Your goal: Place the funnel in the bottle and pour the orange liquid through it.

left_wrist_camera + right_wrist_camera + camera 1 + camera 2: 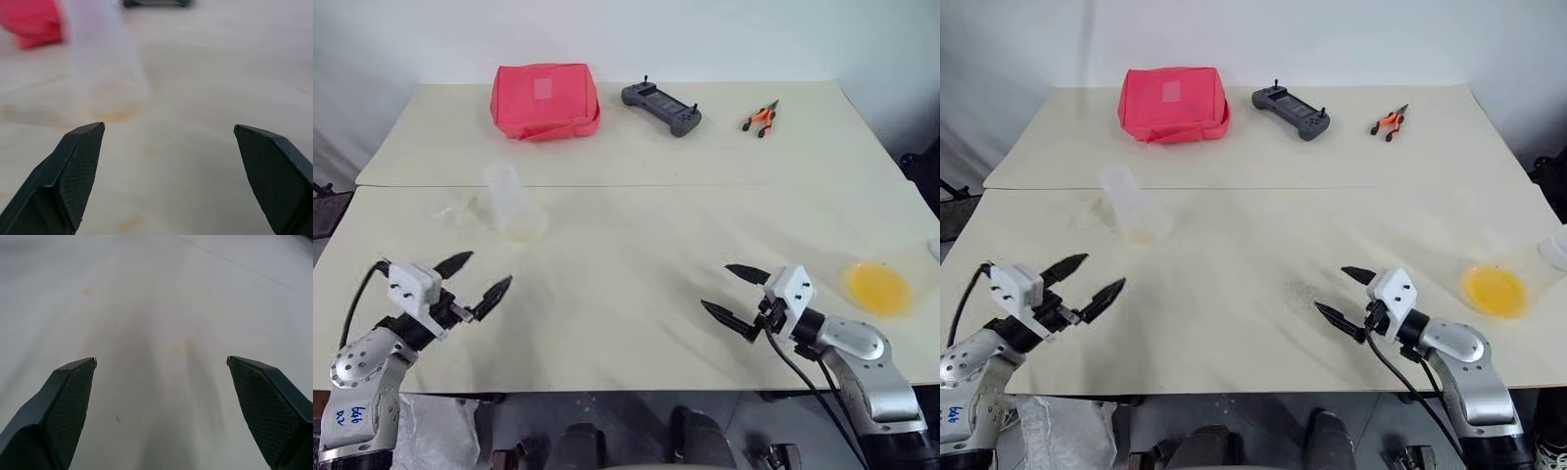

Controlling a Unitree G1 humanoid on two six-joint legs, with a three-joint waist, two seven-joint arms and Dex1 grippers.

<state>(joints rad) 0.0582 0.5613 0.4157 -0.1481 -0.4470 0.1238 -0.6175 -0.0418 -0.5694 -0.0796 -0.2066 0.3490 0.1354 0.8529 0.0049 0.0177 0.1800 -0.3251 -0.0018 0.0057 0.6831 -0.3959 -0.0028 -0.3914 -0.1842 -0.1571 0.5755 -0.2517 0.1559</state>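
Left hand point(481, 276) near bottle point(514, 204), apart

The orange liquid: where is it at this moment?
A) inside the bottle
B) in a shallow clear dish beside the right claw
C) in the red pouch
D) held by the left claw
B: the orange liquid lies in a shallow dish on the table, close to the open right claw.

Table point(636, 245): matt cream top, faintly stained. Bottle point(512, 201) and funnel point(453, 209): clear plastic, near see-through. Pouch point(545, 100): red cloth. Controller point(662, 108): matt dark plastic. Fingers point(73, 176): black, fine textured pads.
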